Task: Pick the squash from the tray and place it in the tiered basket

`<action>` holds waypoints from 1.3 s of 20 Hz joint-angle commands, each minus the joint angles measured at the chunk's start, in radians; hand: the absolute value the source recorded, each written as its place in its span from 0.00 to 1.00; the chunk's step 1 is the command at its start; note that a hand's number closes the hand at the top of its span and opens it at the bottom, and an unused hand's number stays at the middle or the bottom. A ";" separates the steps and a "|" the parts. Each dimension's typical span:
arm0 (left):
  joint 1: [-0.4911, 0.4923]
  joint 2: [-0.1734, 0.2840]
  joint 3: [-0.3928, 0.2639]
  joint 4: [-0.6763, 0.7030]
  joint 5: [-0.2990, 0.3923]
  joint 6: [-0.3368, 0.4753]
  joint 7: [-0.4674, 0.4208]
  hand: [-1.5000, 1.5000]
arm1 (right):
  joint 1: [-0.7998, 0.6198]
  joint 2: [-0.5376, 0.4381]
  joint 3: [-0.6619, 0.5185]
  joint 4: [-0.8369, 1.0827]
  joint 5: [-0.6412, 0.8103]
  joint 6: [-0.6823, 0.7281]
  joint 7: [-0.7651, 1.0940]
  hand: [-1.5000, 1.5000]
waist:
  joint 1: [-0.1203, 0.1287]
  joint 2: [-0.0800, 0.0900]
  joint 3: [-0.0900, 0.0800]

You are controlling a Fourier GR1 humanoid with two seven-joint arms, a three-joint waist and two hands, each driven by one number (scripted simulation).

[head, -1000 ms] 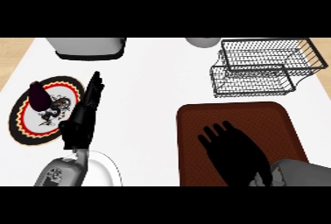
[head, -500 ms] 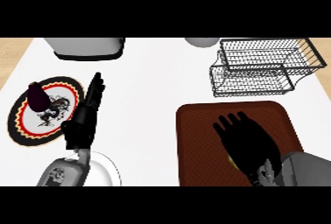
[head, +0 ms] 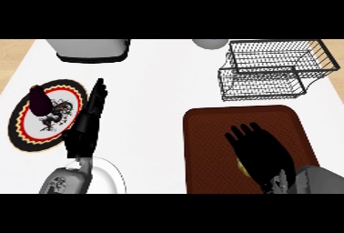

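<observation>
So, table (head: 161, 109): I see it carrying everything, white and wide.
Tray (head: 201, 136): brown, front right; the squash has not left it.
Tiered basket (head: 272, 68): wire, beyond the tray, nothing in it that I can see.
Right hand (head: 262, 152): spread flat over the tray, fingers straight, holding nothing, by my read.
Left hand (head: 91, 116): open, resting beside the patterned plate (head: 27, 132).
Squash (head: 240, 166): a yellow sliver under my right hand.
Progress: grasp, lift and placing all remain, I judge.
</observation>
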 commanded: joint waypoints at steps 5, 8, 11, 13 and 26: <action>0.059 -0.008 -0.018 -0.087 -0.032 -0.010 0.036 0.50 | 0.098 0.093 -0.045 0.059 0.149 0.069 0.002 0.00 | 0.006 0.000 0.000; 0.027 -0.024 0.001 -0.022 -0.043 -0.013 0.012 0.50 | 0.139 0.147 -0.080 0.072 0.188 0.095 -0.010 0.00 | 0.003 0.001 0.000; 0.010 -0.027 0.011 -0.072 -0.039 -0.008 0.054 0.50 | 0.181 0.196 -0.070 0.082 0.221 0.101 0.028 0.00 | 0.003 0.000 0.000; -0.021 -0.062 0.011 0.049 -0.052 -0.002 -0.013 0.50 | 0.171 0.172 -0.106 0.134 0.269 0.094 -0.060 0.00 | 0.001 0.002 0.000; 0.005 -0.057 0.025 -0.077 -0.079 -0.040 0.065 0.50 | 0.238 0.260 -0.175 0.275 0.500 0.096 -0.260 0.00 | 0.005 0.001 0.001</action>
